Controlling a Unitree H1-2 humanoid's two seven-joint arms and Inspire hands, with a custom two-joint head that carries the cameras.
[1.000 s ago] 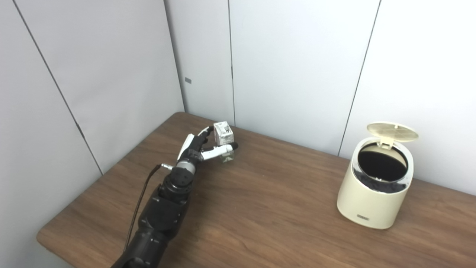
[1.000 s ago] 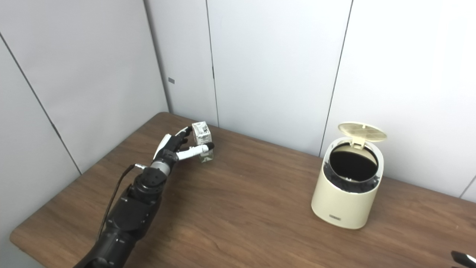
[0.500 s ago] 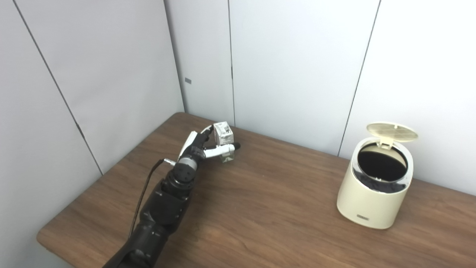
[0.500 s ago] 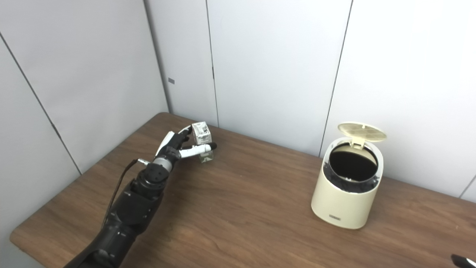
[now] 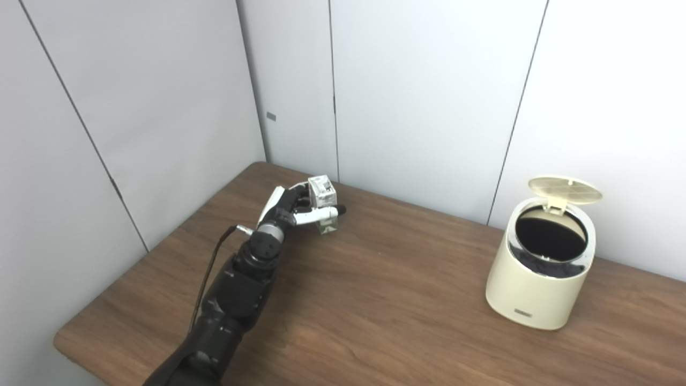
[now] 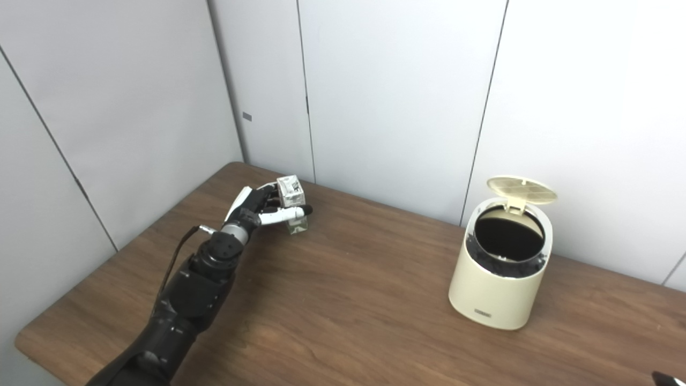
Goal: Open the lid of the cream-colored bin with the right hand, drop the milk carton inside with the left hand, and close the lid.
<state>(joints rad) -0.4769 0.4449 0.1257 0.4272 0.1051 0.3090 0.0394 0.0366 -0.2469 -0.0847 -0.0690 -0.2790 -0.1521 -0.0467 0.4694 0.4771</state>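
The left arm (image 5: pixel 236 292) comes in from the bottom edge and stretches away across the desk (image 5: pixel 375 300) toward its far left corner, forearm held low over the desk. At its end the left hand (image 5: pixel 289 208) is turned on edge with the palm facing the bin — the fingers (image 5: pixel 301 196) curl round the far side of the milk carton (image 5: pixel 323 199) while the white thumb (image 5: pixel 316 215) lies almost level across its near face, black tip pointing toward the bin. The hand is still mostly open, just starting to close round the carton and not yet gripping it.

The milk carton is a small white box with dark print. Its long axis runs up and down, tipped slightly, with the top leaning away from the bin, toward the hand. Its lower end shows just beneath the thumb; it rests on the desk. It sits well apart from the bin, far to the bin's left and a little farther back.

The cream-colored bin (image 5: pixel 538 279) stands upright on the desk, close to the wall panels behind it. Its lid (image 5: pixel 565 189) is open — swung up on the rear hinge and lying nearly flat above the back rim, underside ribs showing. The mouth is a dark round opening with a black liner bunched around the inside of the rim.

Right of the bin, at the bottom corner of the right eye view, only a small dark tip of the right hand (image 6: pixel 668 379) shows; whether its fingers are spread or closed cannot be told.
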